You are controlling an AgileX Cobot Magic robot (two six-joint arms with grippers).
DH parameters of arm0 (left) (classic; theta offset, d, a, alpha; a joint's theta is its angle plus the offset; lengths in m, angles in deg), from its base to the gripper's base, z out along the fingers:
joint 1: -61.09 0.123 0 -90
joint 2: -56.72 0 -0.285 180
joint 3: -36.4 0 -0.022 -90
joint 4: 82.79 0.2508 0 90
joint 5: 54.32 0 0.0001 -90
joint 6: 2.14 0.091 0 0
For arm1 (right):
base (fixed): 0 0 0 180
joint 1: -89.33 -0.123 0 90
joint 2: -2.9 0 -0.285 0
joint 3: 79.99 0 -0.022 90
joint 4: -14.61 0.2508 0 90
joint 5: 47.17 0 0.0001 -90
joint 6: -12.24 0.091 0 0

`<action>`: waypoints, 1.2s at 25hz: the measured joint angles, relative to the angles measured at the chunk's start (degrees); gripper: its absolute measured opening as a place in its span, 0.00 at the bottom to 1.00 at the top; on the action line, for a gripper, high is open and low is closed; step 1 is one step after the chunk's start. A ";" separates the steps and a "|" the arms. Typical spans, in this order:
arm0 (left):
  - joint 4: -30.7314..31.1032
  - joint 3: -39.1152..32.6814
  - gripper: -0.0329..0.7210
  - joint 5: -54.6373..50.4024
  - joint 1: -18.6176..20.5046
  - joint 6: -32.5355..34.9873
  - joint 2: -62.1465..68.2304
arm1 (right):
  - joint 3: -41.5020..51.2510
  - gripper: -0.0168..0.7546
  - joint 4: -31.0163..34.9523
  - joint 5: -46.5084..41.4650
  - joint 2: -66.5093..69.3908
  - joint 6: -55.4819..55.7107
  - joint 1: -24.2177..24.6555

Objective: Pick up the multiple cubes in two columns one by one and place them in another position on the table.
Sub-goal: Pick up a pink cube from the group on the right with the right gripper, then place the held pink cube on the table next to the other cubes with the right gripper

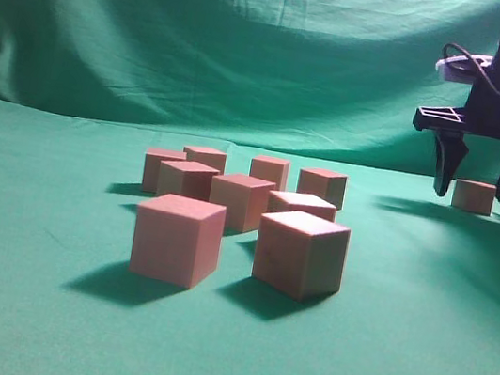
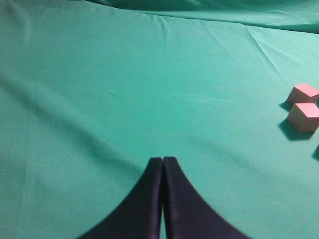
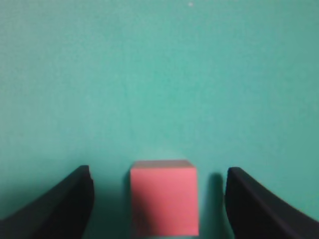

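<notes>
1. Right wrist view first: I see my right gripper (image 3: 158, 204) with its jaws spread wide and a single cube (image 3: 163, 203) sitting between them, green cloth showing on both sides. Nothing is clamped; the cube rests on the table (image 3: 159, 74).

2. In the exterior view that lone cube (image 1: 473, 196) sits far right, well apart from the cluster of cubes (image 1: 244, 215) near the middle. The right gripper (image 1: 474, 190) hangs over it, fingers pointing straight down, tips flanking the cube's sides.

3. What worries me: I judge the jaws straddle the cube closely enough that any sideways drift while lowering could clip an edge and skid or tip it on the smooth cloth. A straight vertical move would avoid that.

4. If I closed here, I would simply pick the cube up, so I would hold the jaws apart only until lined up.

5. Going to the cluster later, the crowding is the risk: those cubes stand close together, and wide fingers could knock a neighbour when descending.

6. Left wrist view: my left gripper (image 2: 163, 199) has its fingers pressed together, holding nothing, hovering over bare cloth, with two cubes (image 2: 303, 104) off at the right edge. It looks parked.
</notes>
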 joint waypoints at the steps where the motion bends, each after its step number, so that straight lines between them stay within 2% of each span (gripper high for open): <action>1: 0.00 0.00 0.04 0.00 0.00 0.00 0.00 | 0.00 0.64 0.00 0.10 0.26 0.00 0.00; 3: 0.00 0.00 0.04 0.00 0.00 0.00 0.00 | 0.00 0.52 0.00 0.23 0.39 0.00 0.00; 5: 0.00 0.00 0.04 0.00 0.00 0.00 0.00 | 0.00 0.36 0.00 0.23 0.39 0.00 0.00; 6: 0.00 0.00 0.04 0.00 0.00 0.00 0.00 | 0.00 0.34 0.00 0.23 0.39 0.00 0.00; 10: 0.00 0.00 0.04 0.00 0.00 0.00 0.00 | -2.03 0.35 0.00 -2.09 0.43 -0.05 0.00; 14: 0.00 0.00 0.04 0.00 0.00 0.00 0.00 | -6.54 0.35 0.00 -8.01 -1.48 -0.14 -0.74; 21: 0.00 0.00 0.04 0.00 0.00 0.00 0.00 | -8.59 0.35 5.75 -17.52 -16.13 -0.18 -5.71; 26: 0.00 0.00 0.04 0.00 0.00 0.00 0.00 | -1.03 0.35 6.15 -16.03 -27.65 -0.27 -11.72; 30: 0.00 0.00 0.04 0.00 0.00 0.00 0.00 | 8.68 0.35 6.51 -14.36 -33.58 -1.78 -19.06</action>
